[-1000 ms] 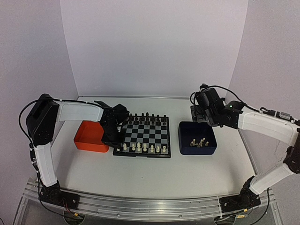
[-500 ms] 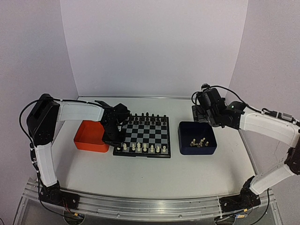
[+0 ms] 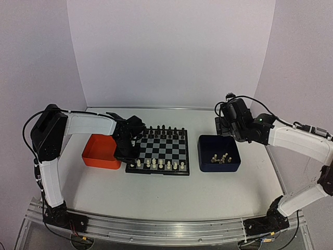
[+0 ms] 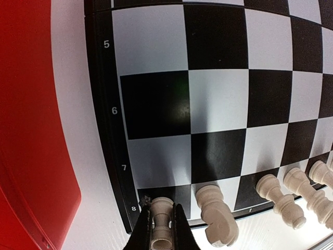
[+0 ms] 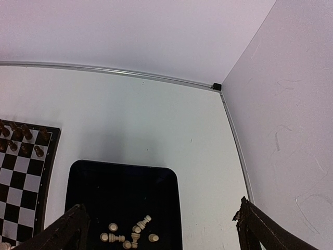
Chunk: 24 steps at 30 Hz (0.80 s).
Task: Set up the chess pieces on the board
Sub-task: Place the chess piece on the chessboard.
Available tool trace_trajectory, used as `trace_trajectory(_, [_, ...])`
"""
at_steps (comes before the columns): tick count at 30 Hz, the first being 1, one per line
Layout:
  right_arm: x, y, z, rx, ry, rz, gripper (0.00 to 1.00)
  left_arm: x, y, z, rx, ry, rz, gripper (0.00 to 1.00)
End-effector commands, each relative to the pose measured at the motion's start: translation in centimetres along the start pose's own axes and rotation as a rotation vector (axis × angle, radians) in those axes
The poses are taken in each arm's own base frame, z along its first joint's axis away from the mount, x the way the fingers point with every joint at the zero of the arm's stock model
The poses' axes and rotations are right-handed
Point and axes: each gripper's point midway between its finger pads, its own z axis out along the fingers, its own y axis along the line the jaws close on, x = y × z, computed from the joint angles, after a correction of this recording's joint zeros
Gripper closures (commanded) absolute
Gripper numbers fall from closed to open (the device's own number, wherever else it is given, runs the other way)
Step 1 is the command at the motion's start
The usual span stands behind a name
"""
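Clamped in the left tool (image 4: 162, 209), a cream rook (image 4: 161, 225) stands upright at the board's (image 4: 106, 130) corner square; the right tool (image 5: 161, 205) gapes.

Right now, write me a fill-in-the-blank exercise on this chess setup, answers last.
1. The left jaws are shut on a cream piece at the board's row numbered ____.
2. Loose cream pieces lie in a tray whose colour is ____.
3. The right jaws, above that tray, stand ____.

Answers: 8; blue; open.
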Motion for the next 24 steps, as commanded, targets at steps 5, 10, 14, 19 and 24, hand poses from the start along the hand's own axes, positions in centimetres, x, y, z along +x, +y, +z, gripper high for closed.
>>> trace_trajectory(5, [-0.8, -1.6, -0.9, 0.024, -0.045, 0.063, 0.05, -0.6, -0.3, -0.1, -0.015, -0.022, -0.011, 0.94])
trace_trajectory(10, [-0.6, -2.0, -1.1, 0.031, -0.048, 0.068, 0.05, -0.6, -0.5, -0.3, -0.002, -0.025, -0.011, 0.85])
trace_trajectory(14, [-0.5, -2.2, -1.2, 0.032, -0.05, 0.07, 0.05, -0.7, -0.9, -0.6, 0.015, -0.033, -0.011, 0.8])
trace_trajectory(19, [-0.4, -2.4, -1.4, 0.031, -0.052, 0.075, 0.05, -0.9, -1.0, -1.1, 0.024, -0.044, -0.012, 0.77])
trace_trajectory(24, [-0.4, -2.5, -1.5, 0.029, -0.054, 0.076, 0.05, -1.0, -1.2, -2.0, 0.037, -0.058, -0.014, 0.74])
